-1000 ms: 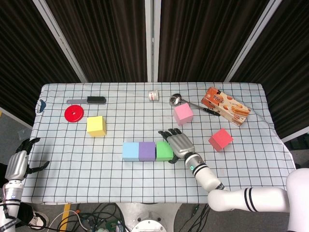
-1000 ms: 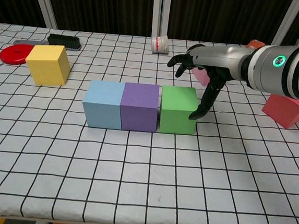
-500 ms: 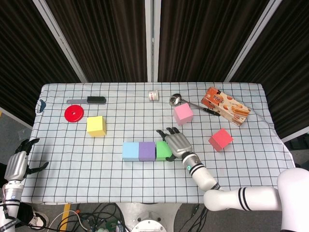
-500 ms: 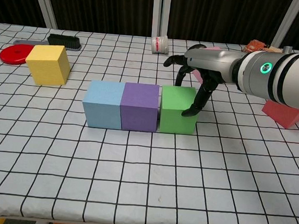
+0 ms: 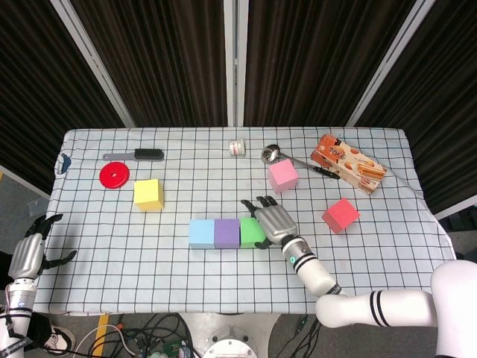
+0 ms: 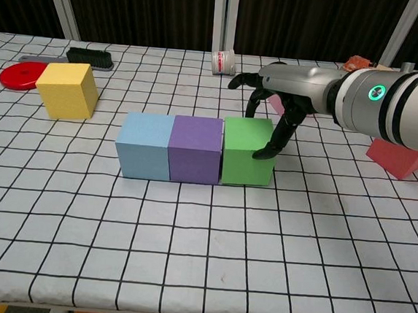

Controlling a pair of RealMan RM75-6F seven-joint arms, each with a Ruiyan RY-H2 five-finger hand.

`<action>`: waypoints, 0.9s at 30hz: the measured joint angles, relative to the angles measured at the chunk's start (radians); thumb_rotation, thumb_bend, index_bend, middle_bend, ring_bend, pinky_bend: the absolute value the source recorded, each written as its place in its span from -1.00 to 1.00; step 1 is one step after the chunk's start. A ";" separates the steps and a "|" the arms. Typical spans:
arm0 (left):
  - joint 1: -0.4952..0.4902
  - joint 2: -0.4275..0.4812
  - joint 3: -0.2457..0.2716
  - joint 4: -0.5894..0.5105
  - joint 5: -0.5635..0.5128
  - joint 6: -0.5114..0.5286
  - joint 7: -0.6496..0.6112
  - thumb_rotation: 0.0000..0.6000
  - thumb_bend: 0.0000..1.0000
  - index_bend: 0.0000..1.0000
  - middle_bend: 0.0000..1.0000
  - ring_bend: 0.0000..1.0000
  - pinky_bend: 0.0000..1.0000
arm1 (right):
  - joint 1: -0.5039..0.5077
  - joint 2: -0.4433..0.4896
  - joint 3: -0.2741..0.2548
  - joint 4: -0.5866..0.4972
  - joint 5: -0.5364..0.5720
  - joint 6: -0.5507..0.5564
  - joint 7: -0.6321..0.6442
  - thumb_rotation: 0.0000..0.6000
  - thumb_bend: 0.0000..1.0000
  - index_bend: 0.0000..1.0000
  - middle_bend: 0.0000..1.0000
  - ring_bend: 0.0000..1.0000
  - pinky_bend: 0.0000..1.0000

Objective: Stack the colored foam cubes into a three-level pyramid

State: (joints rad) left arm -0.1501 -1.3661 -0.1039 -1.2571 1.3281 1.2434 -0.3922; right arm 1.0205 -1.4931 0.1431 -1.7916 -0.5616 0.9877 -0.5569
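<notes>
Touching matte green foam cube (image 6: 247, 149), right hand (image 6: 272, 103), fingers spread.

You are working in a robotics lab or test bay, not a home. The table (image 5: 112, 261) carries a white cloth printed with a black grid, the sort laid down for staged trials. Behind its far edge hang dark curtains (image 5: 171, 60) split by pale metal posts (image 5: 232, 60), closing the area off. Below the near edge, loose cables (image 5: 160, 339) lie tangled on a grey floor, beside a round machine base (image 5: 231, 349).
</notes>
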 measured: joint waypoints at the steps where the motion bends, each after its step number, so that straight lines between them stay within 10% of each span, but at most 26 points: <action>1: 0.000 0.000 0.000 0.000 -0.001 0.000 0.000 1.00 -0.68 -0.68 -0.70 -0.93 -0.76 | 0.001 -0.002 0.000 0.002 0.001 -0.002 0.000 1.00 -0.74 -1.00 -0.35 -1.00 -1.00; 27: 0.000 -0.001 0.000 0.007 -0.006 -0.008 -0.001 1.00 -0.68 -0.68 -0.70 -0.93 -0.76 | 0.021 -0.020 0.005 0.030 0.031 -0.029 -0.007 1.00 -0.78 -1.00 -0.66 -1.00 -1.00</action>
State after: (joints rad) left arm -0.1501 -1.3674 -0.1038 -1.2504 1.3221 1.2354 -0.3933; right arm 1.0415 -1.5134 0.1480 -1.7613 -0.5304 0.9586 -0.5635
